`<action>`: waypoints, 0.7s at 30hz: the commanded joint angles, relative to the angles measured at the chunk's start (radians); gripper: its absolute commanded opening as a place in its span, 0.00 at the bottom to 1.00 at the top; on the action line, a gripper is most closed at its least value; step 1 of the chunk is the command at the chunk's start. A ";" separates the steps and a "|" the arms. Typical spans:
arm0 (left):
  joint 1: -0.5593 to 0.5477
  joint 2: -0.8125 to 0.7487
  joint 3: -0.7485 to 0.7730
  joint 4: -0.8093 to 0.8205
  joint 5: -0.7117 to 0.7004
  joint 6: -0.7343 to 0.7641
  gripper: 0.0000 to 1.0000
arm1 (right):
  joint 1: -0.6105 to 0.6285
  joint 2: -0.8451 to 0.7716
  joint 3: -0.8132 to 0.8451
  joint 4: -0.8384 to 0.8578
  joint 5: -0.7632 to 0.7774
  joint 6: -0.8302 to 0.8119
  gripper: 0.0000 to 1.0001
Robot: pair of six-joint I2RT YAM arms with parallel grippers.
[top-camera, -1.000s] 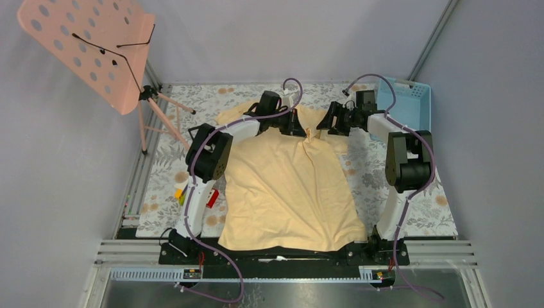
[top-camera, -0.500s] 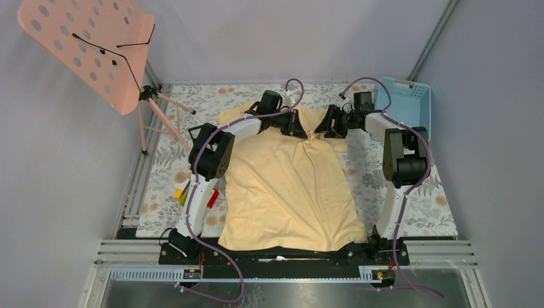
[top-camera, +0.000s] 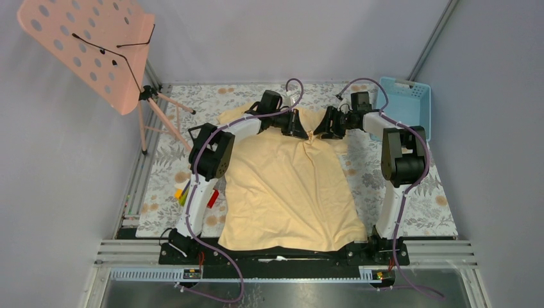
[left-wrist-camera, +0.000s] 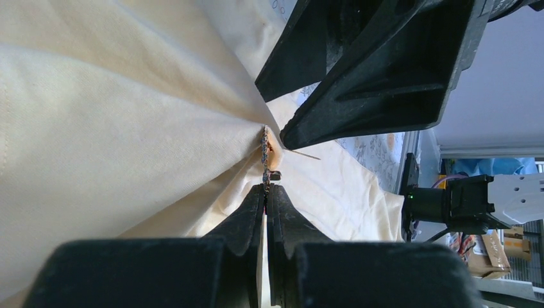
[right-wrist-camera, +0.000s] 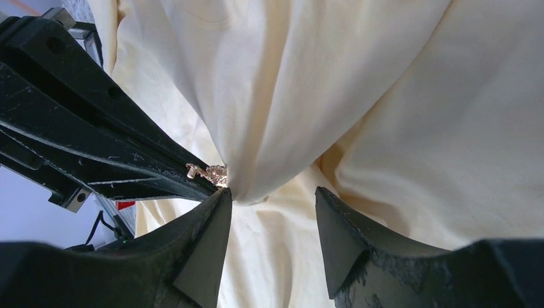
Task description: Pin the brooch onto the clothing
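I keep the left gripper [left-wrist-camera: 266, 187] clamped shut on the brooch [left-wrist-camera: 264, 154], pressed to a raised fold of the clothing [left-wrist-camera: 115, 96] just off its tips, while the right gripper [right-wrist-camera: 272, 199], jaws narrowing but apart, has closed in astride that fold, so pinning looks imminent.

The shirt [top-camera: 289, 192] was plain pale yellow, the mat [top-camera: 426, 208] grey-white with a floral print, the basket [top-camera: 414, 96] light blue, the stand [top-camera: 83, 45] pink with round holes, the arms [top-camera: 401, 160] black and white.

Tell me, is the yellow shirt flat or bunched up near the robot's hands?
Bunched up. The shirt is pinched into a peak there, folds fanning out; elsewhere it lies spread out.
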 commanded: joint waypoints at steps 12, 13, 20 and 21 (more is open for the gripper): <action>0.001 -0.002 0.024 0.127 0.077 -0.061 0.00 | 0.029 0.008 0.004 0.047 -0.078 0.037 0.52; 0.001 -0.002 0.020 0.138 0.080 -0.070 0.00 | 0.030 0.006 -0.006 0.059 -0.078 0.046 0.52; 0.002 0.003 0.012 0.169 0.110 -0.088 0.00 | 0.036 -0.023 -0.084 0.172 -0.076 0.108 0.51; 0.002 0.003 0.011 0.173 0.113 -0.089 0.00 | 0.036 -0.025 -0.086 0.176 -0.077 0.111 0.51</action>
